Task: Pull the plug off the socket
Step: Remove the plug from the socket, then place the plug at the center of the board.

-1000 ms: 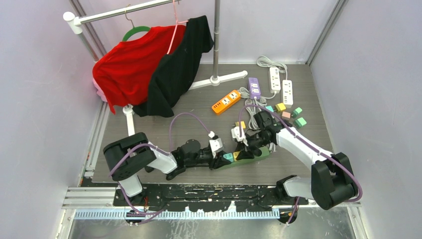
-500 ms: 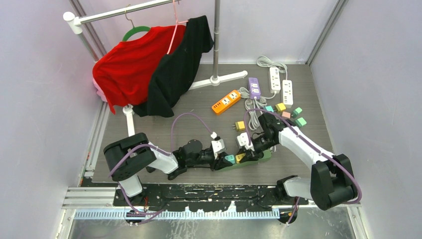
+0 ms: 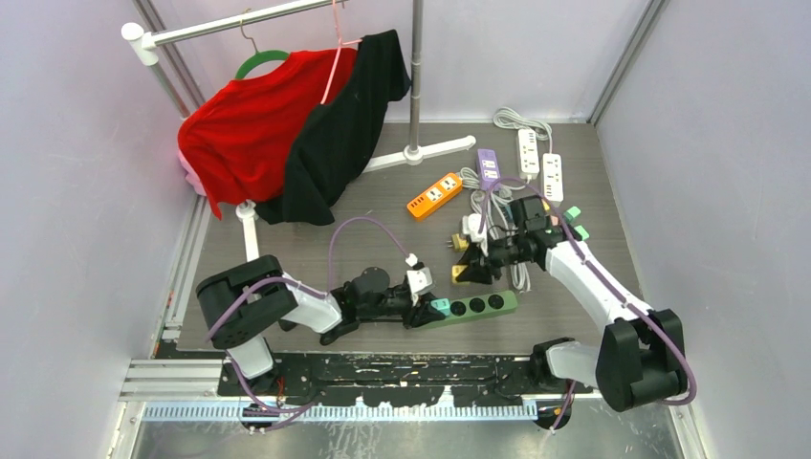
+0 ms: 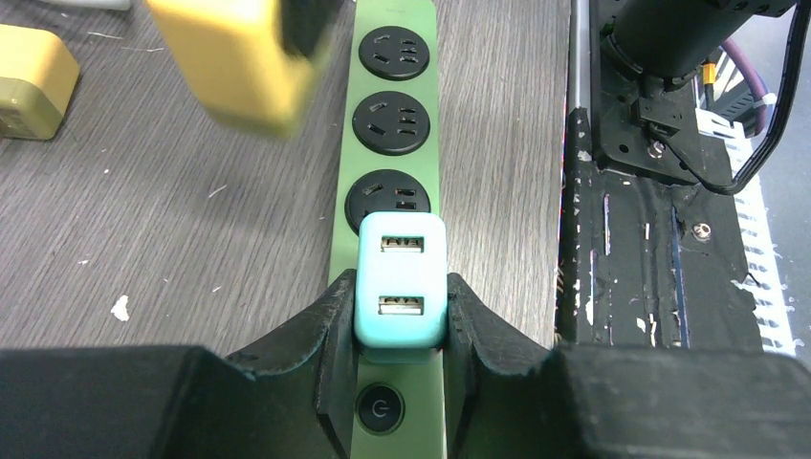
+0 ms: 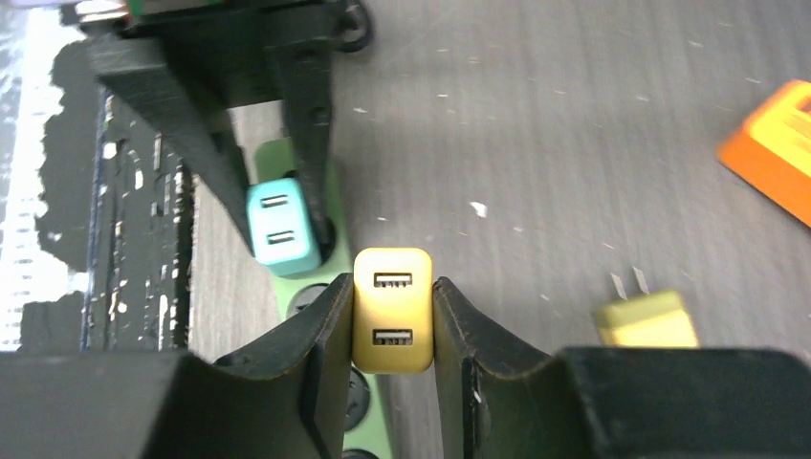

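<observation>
Yellow plug (image 5: 392, 308) is hanging pinched in our right gripper (image 5: 390, 289), off the green strip (image 4: 395, 91) lying beneath it; we are clamping the teal plug (image 4: 401, 277), seated in the strip, between the fingers of our left gripper (image 4: 400, 295).

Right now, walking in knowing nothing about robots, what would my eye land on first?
Probably the red shirt hanging beside a black garment on the rack at the back left. Then, lower centre, the green power strip: the left tool clamps a teal USB plug seated in it, while the right tool holds a yellow USB plug clear of it.
</observation>
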Available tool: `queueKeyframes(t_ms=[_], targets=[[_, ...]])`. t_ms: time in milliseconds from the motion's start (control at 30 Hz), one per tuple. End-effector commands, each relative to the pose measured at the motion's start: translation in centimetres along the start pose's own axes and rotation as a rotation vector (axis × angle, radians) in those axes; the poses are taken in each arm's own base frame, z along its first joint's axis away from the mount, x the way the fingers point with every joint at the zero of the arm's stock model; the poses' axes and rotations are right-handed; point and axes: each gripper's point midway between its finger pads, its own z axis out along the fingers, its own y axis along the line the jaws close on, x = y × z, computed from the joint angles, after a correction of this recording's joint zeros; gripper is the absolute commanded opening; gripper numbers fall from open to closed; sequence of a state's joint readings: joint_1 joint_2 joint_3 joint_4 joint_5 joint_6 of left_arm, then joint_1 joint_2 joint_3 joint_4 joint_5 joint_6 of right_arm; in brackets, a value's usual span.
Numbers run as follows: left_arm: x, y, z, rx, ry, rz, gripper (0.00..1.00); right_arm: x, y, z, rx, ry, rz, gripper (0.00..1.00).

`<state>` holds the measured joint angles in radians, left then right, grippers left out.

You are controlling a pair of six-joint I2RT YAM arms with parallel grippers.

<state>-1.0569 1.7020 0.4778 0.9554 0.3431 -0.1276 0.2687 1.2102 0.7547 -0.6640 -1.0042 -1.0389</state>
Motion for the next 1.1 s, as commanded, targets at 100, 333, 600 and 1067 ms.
queueKeyframes(t_ms=[100,333,600,1067], targets=[[5.0,0.5,-1.9,-0.060,0.224,-0.130,0.28,-3.3,-6.0,-3.4,0.291,-0.118,0.173,0.02],[1.2,1.0,-2.6,-0.122,0.184,-0.127,0.65,-1.7,-11.9,-5.4,0.611,-0.150,0.468,0.11],[-2.6,0.9,-5.0,-0.171,0.108,-0.084,0.71,-0.7,-15.7,-6.1,0.822,-0.347,0.779,0.17],[-7.0,-0.8,-9.2,-0.178,-0.095,-0.122,0.77,1.5,-17.3,-6.2,0.914,-0.359,0.879,0.32]])
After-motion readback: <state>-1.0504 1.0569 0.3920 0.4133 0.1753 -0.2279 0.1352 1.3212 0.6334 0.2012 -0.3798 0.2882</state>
